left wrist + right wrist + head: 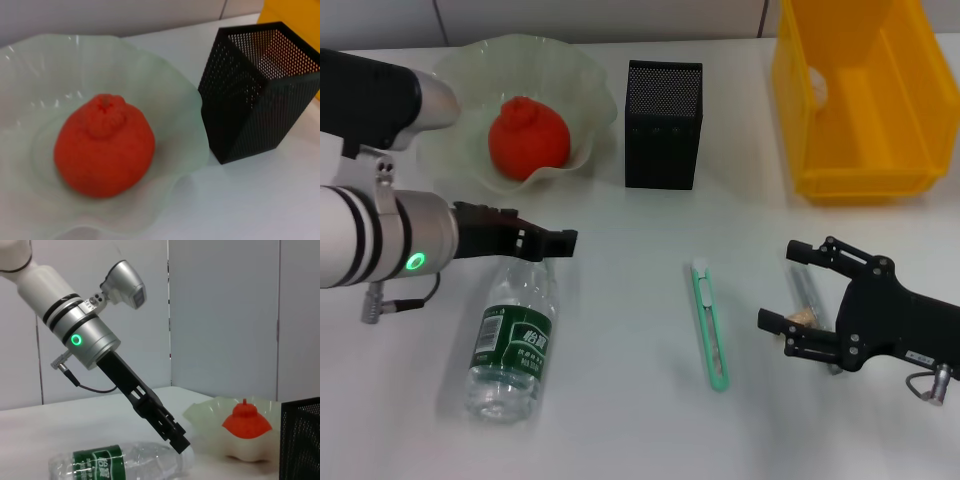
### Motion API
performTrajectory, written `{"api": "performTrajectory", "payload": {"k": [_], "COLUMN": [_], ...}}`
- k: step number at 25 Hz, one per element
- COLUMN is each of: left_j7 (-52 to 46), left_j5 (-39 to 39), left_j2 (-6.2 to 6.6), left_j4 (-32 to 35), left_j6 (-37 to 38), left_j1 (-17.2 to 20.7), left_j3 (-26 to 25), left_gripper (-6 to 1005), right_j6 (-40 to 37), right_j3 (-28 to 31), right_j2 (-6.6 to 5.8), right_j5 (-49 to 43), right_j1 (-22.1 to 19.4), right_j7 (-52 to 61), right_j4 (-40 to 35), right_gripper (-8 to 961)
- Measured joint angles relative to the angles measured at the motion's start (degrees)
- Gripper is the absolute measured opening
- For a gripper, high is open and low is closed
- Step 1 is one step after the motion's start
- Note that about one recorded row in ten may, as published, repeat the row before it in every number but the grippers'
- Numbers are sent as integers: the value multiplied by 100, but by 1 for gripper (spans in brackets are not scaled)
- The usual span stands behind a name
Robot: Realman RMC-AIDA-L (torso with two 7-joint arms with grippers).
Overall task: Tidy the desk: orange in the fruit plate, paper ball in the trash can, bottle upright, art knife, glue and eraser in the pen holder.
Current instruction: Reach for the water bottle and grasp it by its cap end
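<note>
On the white counter (620, 330), the clear bottle (512, 340) with its green label lies on its side, neck toward the back of the counter. My left gripper (545, 243) hangs just over that neck, jaws drawn close together and holding nothing. Behind it, the orange (527, 137) sits in the pale fruit plate (460, 80), and the black mesh pen holder (663, 125) stands just right of the plate. The green art knife (710, 325) lies flat in mid-counter, well apart from the bottle. To its right, my right gripper (793, 290) hovers, jaws spread wide above a slim grey glue stick (807, 292) that lies on the counter. The yellow bin (860, 100) stands at the far right.
</note>
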Motion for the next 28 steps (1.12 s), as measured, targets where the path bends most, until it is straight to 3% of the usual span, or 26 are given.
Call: {"api": "performTrajectory", "payload": {"k": [11,20,28], "left_j7": [-7,-10,-7], "left_j5": [-147,-181,2], "left_j2": [0,2,10], "left_j4": [-773,-992,-1093], "left_j6": [-96,29,292], "left_j1": [-374,-577,-746], "left_j3": [-158,-207,-241], "left_gripper": [825,824,552], "right_j6": [76,76,74], "right_j3": [-29,-32,-14], "right_j2": [2,2,-5], "right_j5": [-3,-3,-3], "right_j1": [1,-10,-17], "right_j7": [41,99,254], "right_j4": [60,62,31], "right_gripper": [847,846,846]}}
